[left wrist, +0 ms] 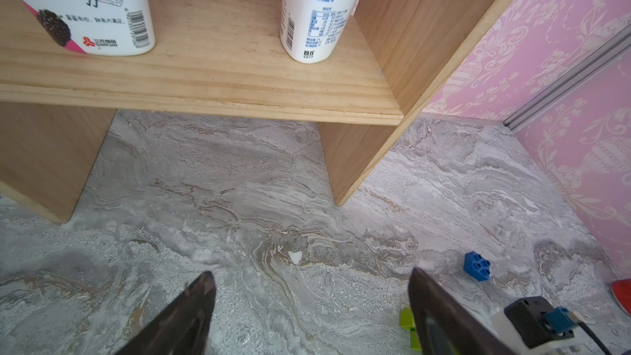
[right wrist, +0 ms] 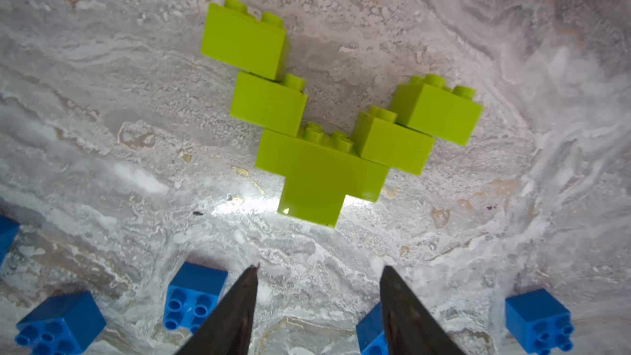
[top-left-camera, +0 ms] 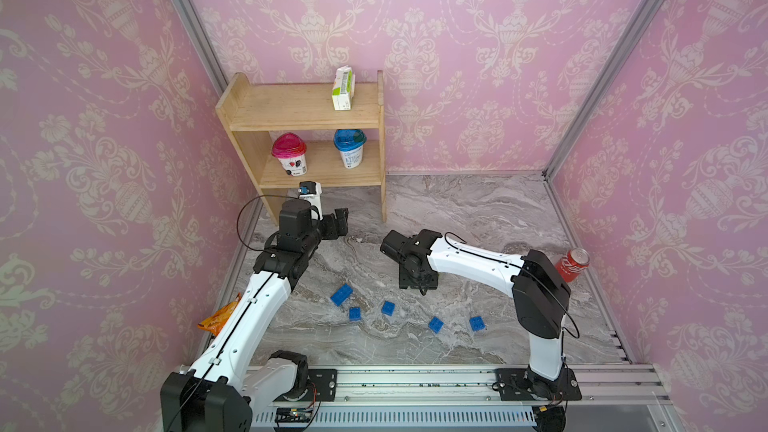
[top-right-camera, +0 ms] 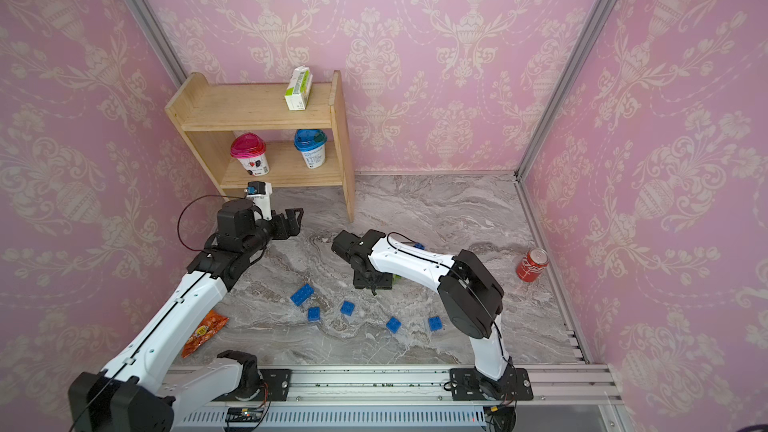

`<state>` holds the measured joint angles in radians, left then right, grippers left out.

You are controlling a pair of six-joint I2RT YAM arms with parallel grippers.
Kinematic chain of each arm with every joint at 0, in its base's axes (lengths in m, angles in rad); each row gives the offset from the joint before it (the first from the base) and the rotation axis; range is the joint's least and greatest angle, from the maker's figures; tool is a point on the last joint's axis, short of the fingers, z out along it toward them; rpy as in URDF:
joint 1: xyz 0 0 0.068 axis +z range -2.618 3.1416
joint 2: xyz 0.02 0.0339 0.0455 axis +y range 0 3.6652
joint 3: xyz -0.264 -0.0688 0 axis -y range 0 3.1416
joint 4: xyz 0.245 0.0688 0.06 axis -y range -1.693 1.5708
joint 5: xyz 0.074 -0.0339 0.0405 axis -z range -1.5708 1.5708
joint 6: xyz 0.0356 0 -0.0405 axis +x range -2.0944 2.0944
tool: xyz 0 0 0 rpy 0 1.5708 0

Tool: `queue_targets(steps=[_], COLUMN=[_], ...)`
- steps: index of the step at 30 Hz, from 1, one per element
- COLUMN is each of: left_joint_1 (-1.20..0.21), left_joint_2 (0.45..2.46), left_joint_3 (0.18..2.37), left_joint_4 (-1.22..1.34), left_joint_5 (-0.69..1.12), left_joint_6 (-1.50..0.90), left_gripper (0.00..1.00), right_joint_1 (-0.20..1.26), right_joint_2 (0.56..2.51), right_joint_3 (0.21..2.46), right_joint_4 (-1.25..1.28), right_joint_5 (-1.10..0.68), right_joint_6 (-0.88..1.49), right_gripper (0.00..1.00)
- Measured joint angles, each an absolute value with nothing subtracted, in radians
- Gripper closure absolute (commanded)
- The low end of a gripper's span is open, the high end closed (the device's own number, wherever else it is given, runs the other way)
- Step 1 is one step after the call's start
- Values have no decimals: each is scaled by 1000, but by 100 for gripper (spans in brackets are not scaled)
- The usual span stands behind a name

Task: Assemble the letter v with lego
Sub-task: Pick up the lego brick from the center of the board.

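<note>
Several lime-green lego bricks [right wrist: 321, 162] are joined into a V shape on the marble table, each arm reaching as far as its twin. My right gripper [right wrist: 319, 268] points down just off the V's tip, open, with nothing between its fingers. In a top view only a green sliver [top-right-camera: 397, 278] shows under that gripper [top-left-camera: 417, 280]. Several loose blue lego bricks lie nearer the front, among them a long one [top-left-camera: 341, 294] and a square one [top-left-camera: 477, 323]. My left gripper [left wrist: 310, 274] is open and empty in front of the shelf [top-left-camera: 305, 118]. Another blue brick [left wrist: 477, 266] lies beyond it.
The wooden shelf carries a pink-lidded cup [top-left-camera: 289, 153], a blue-lidded cup [top-left-camera: 350, 147] and a small carton [top-left-camera: 343, 88]. A red soda can [top-left-camera: 572, 263] stands at the right wall. An orange snack packet [top-left-camera: 218, 317] lies by the left arm. The arms' rail [top-left-camera: 415, 380] borders the front.
</note>
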<state>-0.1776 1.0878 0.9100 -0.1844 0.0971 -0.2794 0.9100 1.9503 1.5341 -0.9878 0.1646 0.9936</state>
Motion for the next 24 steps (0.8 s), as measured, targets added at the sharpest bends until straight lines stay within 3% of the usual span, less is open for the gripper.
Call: queue_targets(steps=[6, 14, 24], left_joint_1=[-178, -178, -178], left_joint_2=[1088, 1088, 1085], left_joint_3=[897, 892, 885], left_joint_4=[-167, -137, -126], left_joint_5=[98, 99, 110], left_joint_6=[-280, -287, -287], left_gripper=[11, 12, 11], right_joint_1=[910, 889, 879], right_joint_2=[1996, 2001, 2024], right_joint_3=[1523, 1474, 1473], right_joint_4=[-950, -911, -871], right_joint_5=[148, 146, 146], right_joint_6=[1046, 1074, 1070], right_gripper=[43, 53, 43])
